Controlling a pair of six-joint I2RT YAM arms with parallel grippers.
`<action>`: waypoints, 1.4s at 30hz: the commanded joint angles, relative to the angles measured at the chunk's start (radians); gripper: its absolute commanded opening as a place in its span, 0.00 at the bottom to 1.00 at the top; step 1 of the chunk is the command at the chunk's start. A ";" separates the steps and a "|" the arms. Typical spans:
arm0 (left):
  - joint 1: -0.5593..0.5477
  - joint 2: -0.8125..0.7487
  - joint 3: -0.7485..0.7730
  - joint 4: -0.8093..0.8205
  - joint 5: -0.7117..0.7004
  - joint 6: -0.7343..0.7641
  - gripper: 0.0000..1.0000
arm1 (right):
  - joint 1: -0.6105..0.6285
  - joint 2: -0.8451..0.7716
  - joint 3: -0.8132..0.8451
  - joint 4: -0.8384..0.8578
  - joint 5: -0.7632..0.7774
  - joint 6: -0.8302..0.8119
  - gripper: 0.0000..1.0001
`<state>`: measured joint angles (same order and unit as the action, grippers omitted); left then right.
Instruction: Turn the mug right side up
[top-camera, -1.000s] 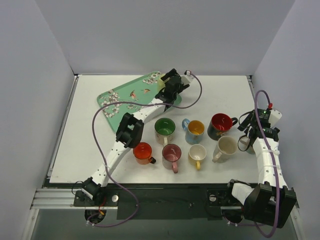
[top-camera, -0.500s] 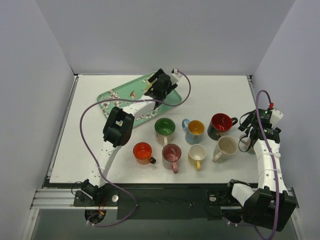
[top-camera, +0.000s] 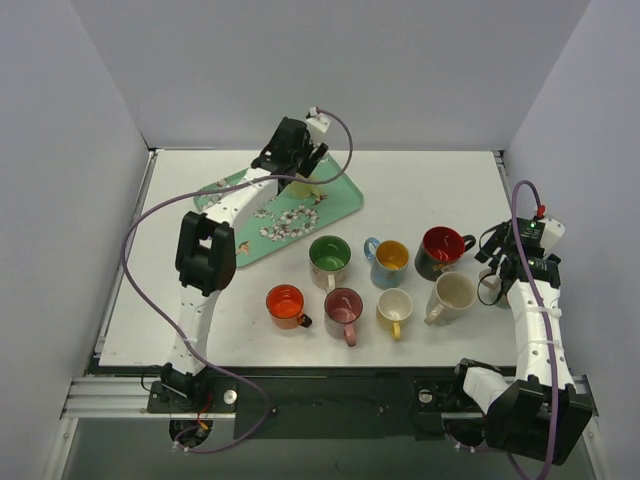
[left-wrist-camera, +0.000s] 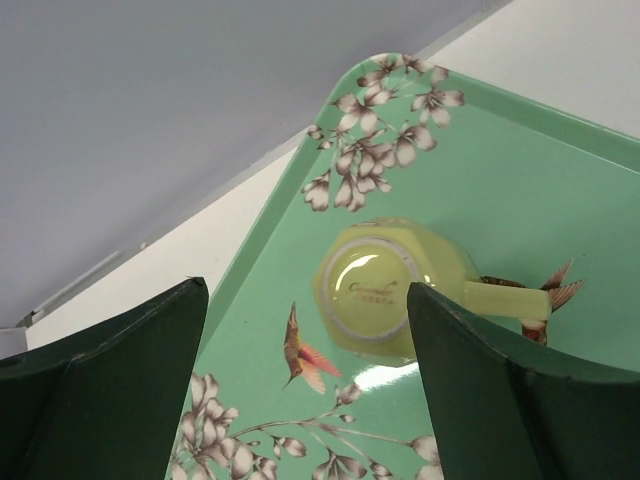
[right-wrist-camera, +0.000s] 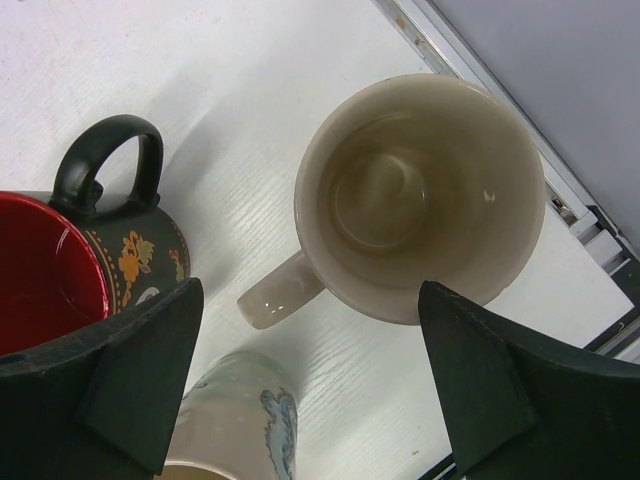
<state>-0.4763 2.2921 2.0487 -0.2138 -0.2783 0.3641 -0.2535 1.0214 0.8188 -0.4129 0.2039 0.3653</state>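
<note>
Left gripper (left-wrist-camera: 307, 290) wide open, empty | pale yellow ceramic mug (left-wrist-camera: 375, 290) inverted mid-frame on green flowered tray (left-wrist-camera: 500, 170) | I fear off-centre pinch skidding it.

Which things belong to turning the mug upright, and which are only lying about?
For the job: upside-down yellow mug; green tray under it; left gripper, open above it.
Lying about: green mug; blue mug; black mug; orange mug; pink mug; white mug; beige mug; right gripper.

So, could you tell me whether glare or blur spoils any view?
Left wrist: a white glare patch on the tray beside the upside-down yellow mug, whose base reads sharp. Right wrist: the cream mug is crisp. Top external: even light, soft shadows.
</note>
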 joint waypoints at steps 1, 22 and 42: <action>0.010 -0.098 0.013 -0.015 -0.001 -0.075 0.91 | 0.011 -0.021 0.025 -0.024 -0.008 -0.006 0.83; -0.099 0.202 0.384 -0.420 -0.324 -0.853 0.79 | 0.026 -0.017 0.005 -0.014 0.008 -0.011 0.81; -0.024 0.231 0.251 -0.110 -0.550 -0.703 0.45 | 0.043 0.008 0.006 0.000 -0.014 -0.028 0.80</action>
<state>-0.5674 2.5980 2.3558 -0.4042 -0.7853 -0.3801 -0.2207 1.0199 0.8188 -0.4107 0.2001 0.3447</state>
